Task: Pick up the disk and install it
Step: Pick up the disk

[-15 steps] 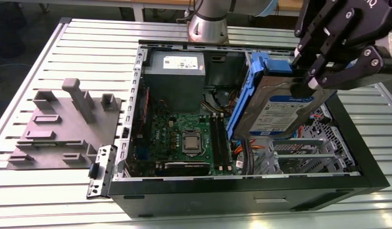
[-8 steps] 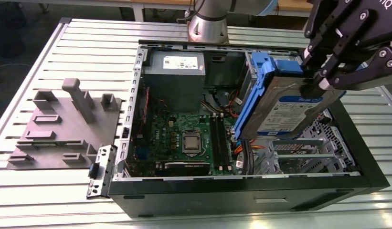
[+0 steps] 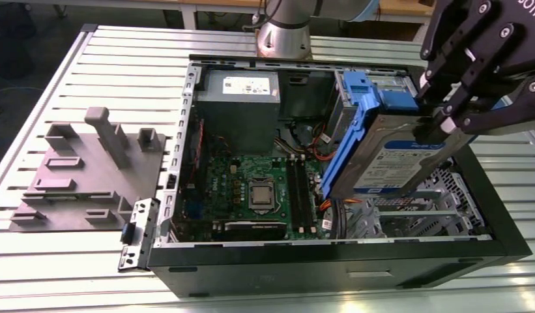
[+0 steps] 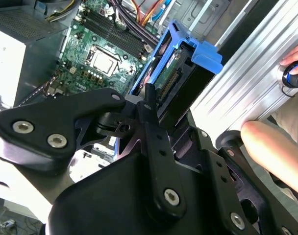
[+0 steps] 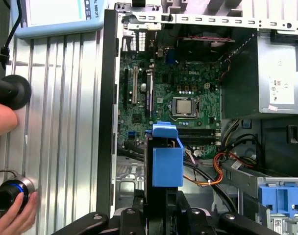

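Observation:
The disk point(image 3: 393, 156), a silver hard drive with a white-and-blue label and blue side rails, hangs tilted on edge above the drive-cage corner of the open computer case point(image 3: 502, 228). My gripper point(image 3: 441, 127) is shut on its upper end, coming in from the exterior view's right. The second wrist view looks along the black fingers point(image 4: 148, 105) to the disk point(image 4: 171, 73), whose connector end and blue rail show. In the first wrist view the disk point(image 5: 167, 164) juts out from the gripper point(image 5: 161, 208) over the case floor and cables.
Inside the case lie the motherboard point(image 3: 259, 189), a grey power supply point(image 3: 241, 98) and a second blue carrier point(image 3: 371, 88) in the bay. A grey fixture block point(image 3: 85, 169) sits on the slatted table at the exterior view's left. A person's hand point(image 4: 266, 142) rests beside the case.

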Controlling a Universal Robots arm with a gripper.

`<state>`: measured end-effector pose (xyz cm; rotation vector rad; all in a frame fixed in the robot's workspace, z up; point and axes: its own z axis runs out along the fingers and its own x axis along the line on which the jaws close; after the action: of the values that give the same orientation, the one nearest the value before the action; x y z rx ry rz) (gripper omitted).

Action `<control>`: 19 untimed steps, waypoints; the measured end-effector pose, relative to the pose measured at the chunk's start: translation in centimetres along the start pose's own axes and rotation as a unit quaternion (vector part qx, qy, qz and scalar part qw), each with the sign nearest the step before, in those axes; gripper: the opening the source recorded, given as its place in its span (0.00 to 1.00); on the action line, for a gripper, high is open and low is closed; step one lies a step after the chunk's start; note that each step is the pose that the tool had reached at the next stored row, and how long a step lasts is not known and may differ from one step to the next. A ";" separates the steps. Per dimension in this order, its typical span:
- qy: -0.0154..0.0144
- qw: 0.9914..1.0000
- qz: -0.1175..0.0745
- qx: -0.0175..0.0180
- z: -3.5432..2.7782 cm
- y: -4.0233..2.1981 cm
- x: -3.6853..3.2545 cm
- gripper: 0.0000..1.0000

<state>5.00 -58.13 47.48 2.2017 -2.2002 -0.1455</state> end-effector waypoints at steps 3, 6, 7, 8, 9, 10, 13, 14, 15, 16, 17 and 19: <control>0.000 1.000 0.000 0.000 -0.01 -0.50 0.08 0.35; 0.000 1.000 0.000 -0.001 -0.04 -1.43 0.13 0.35; 0.000 1.000 0.000 -0.001 -0.06 -1.79 0.14 0.35; 0.000 1.000 0.000 -0.002 -0.07 -2.20 0.15 0.35; 0.000 1.000 0.000 -0.002 -0.09 -2.58 0.17 0.35; 0.000 1.000 0.000 -0.002 -0.10 -2.95 0.18 0.35; 0.000 1.000 0.000 -0.003 -0.14 -4.03 0.21 0.35; 0.000 1.000 0.000 -0.003 -0.16 -4.39 0.22 0.35; 0.000 1.000 0.000 -0.003 -0.16 -4.66 0.23 0.35; 0.000 1.000 0.000 -0.003 -0.15 -4.87 0.24 0.35; 0.000 1.000 0.000 -0.003 -0.13 -5.06 0.25 0.35; 0.000 1.000 0.000 -0.003 -0.07 -5.38 0.27 0.35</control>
<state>10.37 -58.39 47.08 2.1980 -2.1971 -0.1528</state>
